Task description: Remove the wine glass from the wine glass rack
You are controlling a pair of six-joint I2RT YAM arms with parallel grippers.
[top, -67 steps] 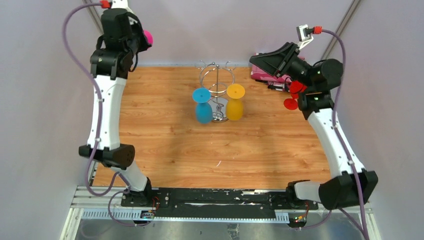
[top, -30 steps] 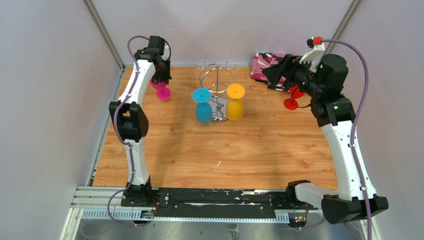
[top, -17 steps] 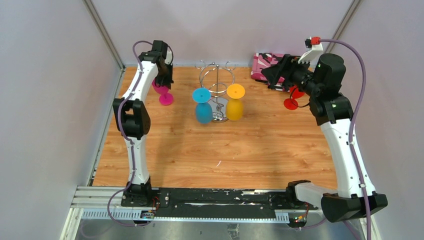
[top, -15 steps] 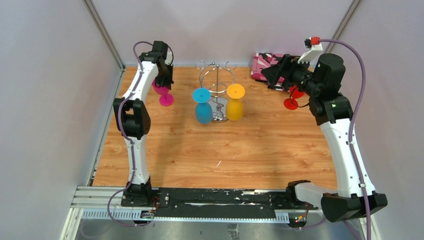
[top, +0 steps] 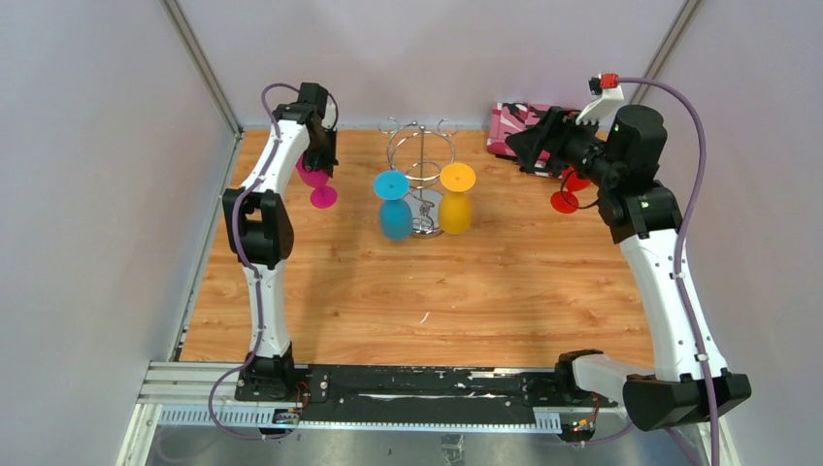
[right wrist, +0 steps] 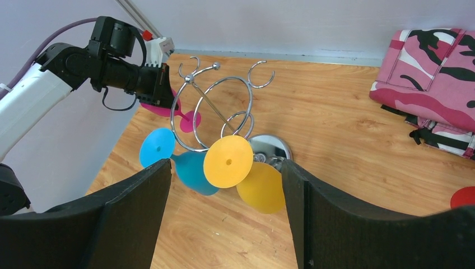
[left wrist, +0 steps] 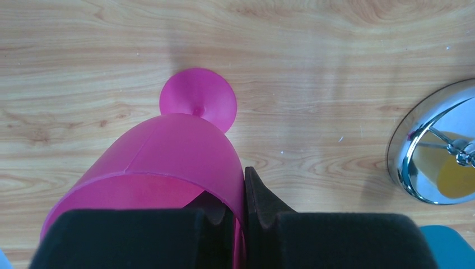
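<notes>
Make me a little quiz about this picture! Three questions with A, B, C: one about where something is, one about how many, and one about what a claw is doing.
1. Where is the pink wine glass, compared with the wine glass rack?
A. hanging on it
B. left of it, in the left gripper
C. lying on its side in front of it

2. How many glasses hang on the rack?
A. one
B. two
C. four

3. What is the right gripper doing?
A. open, holding nothing
B. shut on a glass
C. shut on the rack's pole

Answers:
1 B, the left gripper pinches its rim, one finger inside the bowl.
2 B, only the blue glass and the yellow glass hang there, foot up.
3 A, its jaws stand wide apart with nothing between them.
</notes>
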